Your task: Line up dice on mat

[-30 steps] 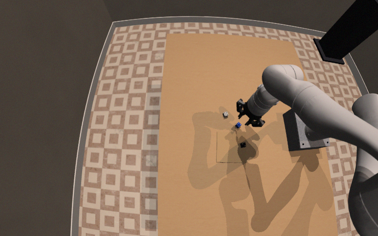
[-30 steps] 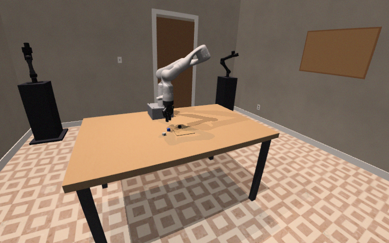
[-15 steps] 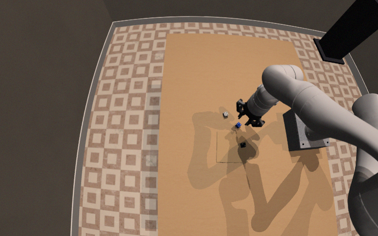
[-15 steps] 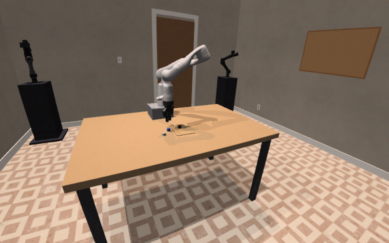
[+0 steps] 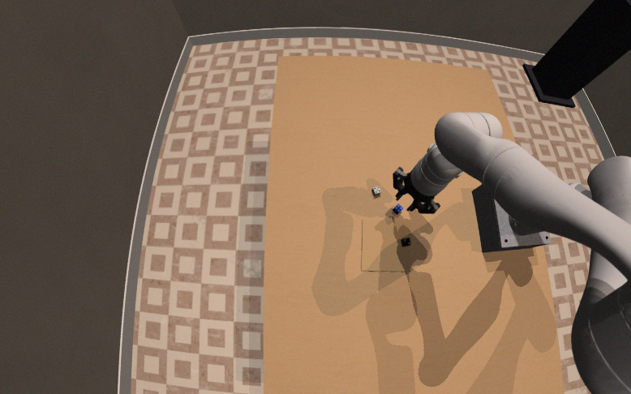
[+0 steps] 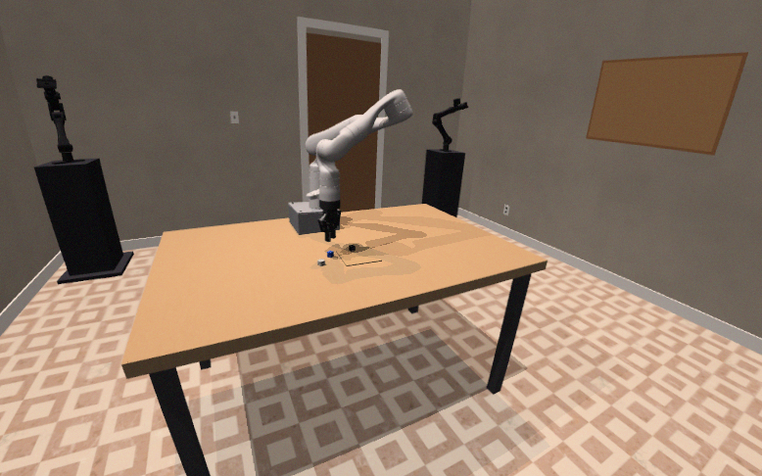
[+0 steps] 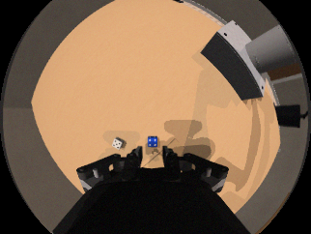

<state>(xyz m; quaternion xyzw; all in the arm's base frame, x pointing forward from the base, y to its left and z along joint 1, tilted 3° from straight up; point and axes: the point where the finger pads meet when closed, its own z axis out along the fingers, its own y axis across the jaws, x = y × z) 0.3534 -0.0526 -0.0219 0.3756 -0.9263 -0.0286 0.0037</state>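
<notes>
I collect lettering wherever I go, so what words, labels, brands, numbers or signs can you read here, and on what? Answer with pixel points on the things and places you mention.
No words, labels or brands are readable.
White die (image 5: 375, 191) (image 6: 320, 262) (image 7: 117, 143): five pips.
Blue die (image 5: 397, 208) (image 6: 330, 254) (image 7: 153, 141): four pips.
Black die (image 5: 405, 241) (image 6: 352, 248): too small and dark to read.
</notes>
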